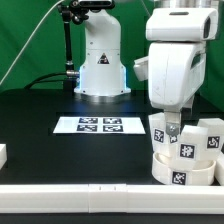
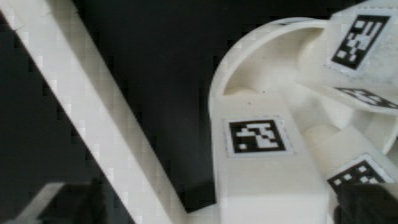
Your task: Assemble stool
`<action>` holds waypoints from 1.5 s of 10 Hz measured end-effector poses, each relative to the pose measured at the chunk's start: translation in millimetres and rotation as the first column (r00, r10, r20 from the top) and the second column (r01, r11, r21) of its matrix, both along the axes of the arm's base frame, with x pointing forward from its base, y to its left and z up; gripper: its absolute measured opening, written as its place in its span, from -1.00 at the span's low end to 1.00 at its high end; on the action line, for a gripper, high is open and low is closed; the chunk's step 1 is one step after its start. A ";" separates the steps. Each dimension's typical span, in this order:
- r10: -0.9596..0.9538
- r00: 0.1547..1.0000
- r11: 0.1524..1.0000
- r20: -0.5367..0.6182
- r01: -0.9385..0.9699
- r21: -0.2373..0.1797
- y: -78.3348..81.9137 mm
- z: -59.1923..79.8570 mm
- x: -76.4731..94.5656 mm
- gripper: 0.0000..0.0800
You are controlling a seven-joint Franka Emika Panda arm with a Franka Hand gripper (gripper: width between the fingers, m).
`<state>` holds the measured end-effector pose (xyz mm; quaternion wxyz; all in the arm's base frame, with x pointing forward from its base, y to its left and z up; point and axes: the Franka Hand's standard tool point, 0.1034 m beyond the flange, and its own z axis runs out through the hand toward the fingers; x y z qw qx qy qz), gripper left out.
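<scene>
A black counter [image 1: 60, 150] carries the marker board [image 1: 99, 125], a flat white sheet lying before the arm's base. A long white bar [image 1: 70, 200] edges the counter's near side, and a green backdrop [image 1: 30, 35] stands behind.

Bright, even light; blurry wrist view.

Open black table [image 1: 60, 150] across the exterior view's left and centre, only the flat marker board [image 1: 98, 125] and a white block at the far left edge lying low there, so passage is free. On the exterior view's right it's crowded: round seat [image 1: 180, 170] with chunky legs [image 1: 208, 138] packed on and beside it, gripper [image 1: 173, 133] down among them, touching or nearly. White bar [image 1: 100, 190] edges the near side, running just beside the seat in the wrist view [image 2: 89, 110].
</scene>
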<state>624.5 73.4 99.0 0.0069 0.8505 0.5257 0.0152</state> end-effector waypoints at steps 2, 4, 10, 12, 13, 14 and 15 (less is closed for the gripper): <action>-0.041 0.999 0.999 -0.008 0.041 0.003 5.5 -1.7 -2.3 0.62; -0.043 0.999 0.999 -0.015 0.043 0.001 5.2 -7.8 -4.1 0.62; -0.070 0.997 0.998 -0.028 0.070 -0.004 3.8 -19.2 -7.7 0.12; -0.103 0.994 0.995 -0.028 0.103 -0.003 3.0 -19.1 -7.5 -0.17; -0.104 0.994 0.995 -0.028 0.104 -0.003 2.3 -19.1 -7.5 -0.17; -0.149 0.988 0.989 -0.029 0.149 -0.002 2.3 -19.1 -7.4 -0.17; -0.251 0.968 0.968 -0.029 0.251 -0.001 2.3 -19.1 -7.4 -0.17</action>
